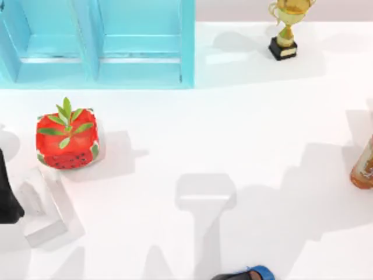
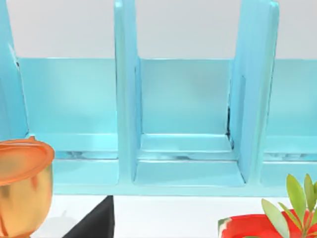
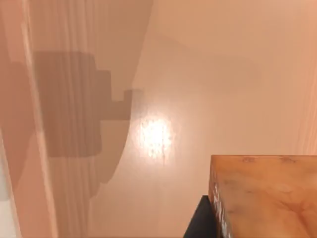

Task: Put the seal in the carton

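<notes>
Lighting: bright, even; table (image 1: 233,134) near-white. Shadows: soft grey, cast right of the cube (image 1: 67,142) and left of the trophy (image 1: 285,29); broad arm shadows across lower centre. Glare: one small hotspot on the right wrist view's warm-tinted surface. Focus: close items soft-edged in wrist views.

We're over a white table (image 1: 245,134): a turquoise carton (image 1: 99,44) stands at the back, a red watermelon cube (image 1: 67,143) just in front of it, a gold trophy (image 1: 285,29) in the far corner, an orange-brown bottle (image 1: 364,166) at the edge.
</notes>
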`<action>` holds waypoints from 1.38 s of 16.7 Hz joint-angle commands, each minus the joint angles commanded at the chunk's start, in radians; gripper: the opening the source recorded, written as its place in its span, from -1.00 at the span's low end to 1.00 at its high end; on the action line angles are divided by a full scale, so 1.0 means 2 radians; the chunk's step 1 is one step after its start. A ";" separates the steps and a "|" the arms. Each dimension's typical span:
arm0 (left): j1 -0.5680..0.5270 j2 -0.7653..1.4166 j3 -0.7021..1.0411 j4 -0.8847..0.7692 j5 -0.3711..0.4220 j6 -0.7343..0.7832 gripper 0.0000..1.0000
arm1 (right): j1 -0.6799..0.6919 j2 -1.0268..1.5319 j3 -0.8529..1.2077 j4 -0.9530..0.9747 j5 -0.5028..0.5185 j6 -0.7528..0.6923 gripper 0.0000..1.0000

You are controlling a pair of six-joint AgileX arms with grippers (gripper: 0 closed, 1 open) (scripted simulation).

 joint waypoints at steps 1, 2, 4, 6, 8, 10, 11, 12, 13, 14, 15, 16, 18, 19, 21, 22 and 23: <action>0.000 0.000 0.000 0.000 0.000 0.000 1.00 | -0.009 -0.008 -0.008 0.001 0.000 -0.009 -1.00; 0.000 0.000 0.000 0.000 0.000 0.000 1.00 | -0.013 -0.011 -0.012 0.001 0.000 -0.013 -1.00; 0.000 0.000 0.000 0.000 0.000 0.000 1.00 | -0.013 -0.011 -0.012 0.001 0.000 -0.013 -1.00; 0.000 0.000 0.000 0.000 0.000 0.000 1.00 | -0.011 -0.009 -0.011 0.001 0.000 -0.012 -1.00; 0.000 0.000 0.000 0.000 0.000 0.000 1.00 | -0.010 -0.009 -0.019 0.009 0.000 -0.013 -1.00; 0.000 0.000 0.000 0.000 0.000 0.000 1.00 | -0.011 -0.008 -0.046 0.038 0.000 -0.012 -1.00; 0.000 0.000 0.000 0.000 0.000 0.000 1.00 | -0.011 -0.007 -0.064 0.059 0.000 -0.011 -1.00; 0.000 0.000 0.000 0.000 0.000 0.000 1.00 | -0.011 -0.006 -0.082 0.081 0.000 -0.011 -1.00; 0.000 0.000 0.000 0.000 0.000 0.000 1.00 | -0.012 -0.004 -0.101 0.100 0.000 -0.010 -1.00; 0.000 0.000 0.000 0.000 0.000 0.000 1.00 | -0.012 -0.002 -0.115 0.114 0.000 -0.011 -1.00; 0.000 0.000 0.000 0.000 0.000 0.000 1.00 | -0.011 -0.001 -0.124 0.123 0.000 -0.011 -1.00; 0.000 0.000 0.000 0.000 0.000 0.000 1.00 | -0.011 0.000 -0.127 0.127 0.000 -0.011 -1.00; 0.000 0.000 0.000 0.000 0.000 0.000 1.00 | -0.011 0.000 -0.127 0.127 0.000 -0.011 -1.00; 0.000 0.000 0.000 0.000 0.000 0.000 1.00 | -0.011 0.000 -0.127 0.127 0.000 -0.011 -1.00; 0.000 0.000 0.000 0.000 0.000 0.000 1.00 | -0.011 0.000 -0.127 0.127 0.000 -0.011 -0.70; 0.000 0.000 0.000 0.000 0.000 0.000 1.00 | -0.011 0.000 -0.127 0.127 0.000 -0.011 -0.55; 0.000 0.000 0.000 0.000 0.000 0.000 1.00 | -0.011 0.000 -0.127 0.127 0.000 -0.011 -0.40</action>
